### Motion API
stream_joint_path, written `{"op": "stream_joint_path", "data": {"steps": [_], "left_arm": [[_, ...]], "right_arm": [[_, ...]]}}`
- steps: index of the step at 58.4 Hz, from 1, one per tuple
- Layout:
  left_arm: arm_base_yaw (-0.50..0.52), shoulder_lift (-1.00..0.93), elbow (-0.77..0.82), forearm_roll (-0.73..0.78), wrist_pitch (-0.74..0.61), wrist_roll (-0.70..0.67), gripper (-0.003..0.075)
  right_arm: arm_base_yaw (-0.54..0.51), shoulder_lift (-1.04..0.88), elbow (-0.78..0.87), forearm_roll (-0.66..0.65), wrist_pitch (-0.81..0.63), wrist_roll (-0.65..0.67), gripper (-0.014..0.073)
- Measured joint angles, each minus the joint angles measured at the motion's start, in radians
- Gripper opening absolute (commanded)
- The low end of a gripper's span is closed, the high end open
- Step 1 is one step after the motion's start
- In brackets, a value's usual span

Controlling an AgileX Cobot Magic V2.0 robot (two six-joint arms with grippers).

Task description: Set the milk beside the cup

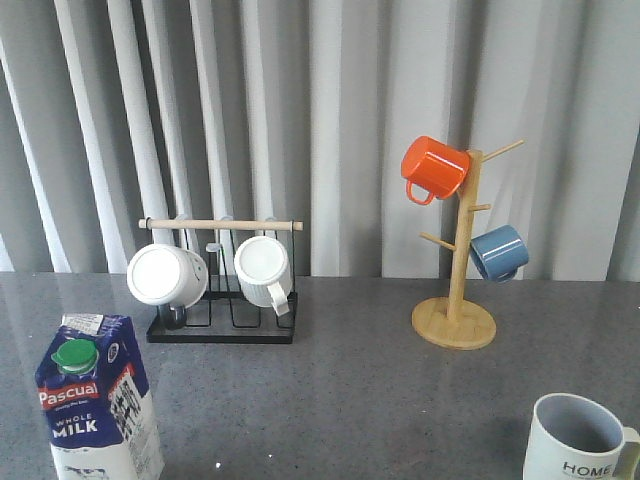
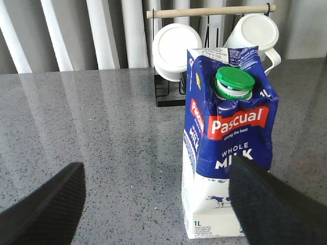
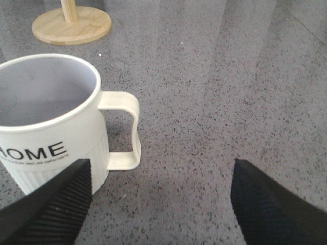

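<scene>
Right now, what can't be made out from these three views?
- Dark-blue and white Pascual milk carton: base cut off by the front view's lower edge.
- White HOME mug: bottom and handle cropped by the front view's edges; inside bottom unclear in the right wrist view.
- Left gripper and right gripper: only fingertips show; arms absent from the front view.

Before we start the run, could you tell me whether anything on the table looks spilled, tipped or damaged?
Nothing stands out. The milk stands upright with its green cap on, the cup is upright and looks empty, and no spill shows on the table.
</scene>
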Motion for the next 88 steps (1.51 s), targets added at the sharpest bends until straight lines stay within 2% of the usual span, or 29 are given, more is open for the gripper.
{"op": "stream_joint_path", "data": {"steps": [8,18,32,46,70,88], "left_arm": [[0.0,0.0,0.0,0.0,0.001,0.0,0.0556],[0.0,0.0,0.0,0.0,0.001,0.0,0.0556],[0.0,0.0,0.0,0.0,0.001,0.0,0.0556],[0.0,0.0,0.0,0.0,0.001,0.0,0.0556],[0.0,0.0,0.0,0.0,0.001,0.0,0.0556],[0.0,0.0,0.0,0.0,0.001,0.0,0.0556]], "right_arm": [[-0.006,0.003,0.046,-0.034,-0.128,-0.023,0.0556],[-0.006,0.049,0.133,0.024,-0.324,-0.188,0.0556],[-0.006,0.17,0.142,0.089,-0.409,-0.292,0.0556],[-0.006,0.299,0.136,0.14,-0.527,-0.311,0.0556],[-0.006,0.411,0.133,0.215,-0.66,-0.315,0.0556],[-0.006,0.464,0.085,0.225,-0.686,-0.318,0.0556]]}}
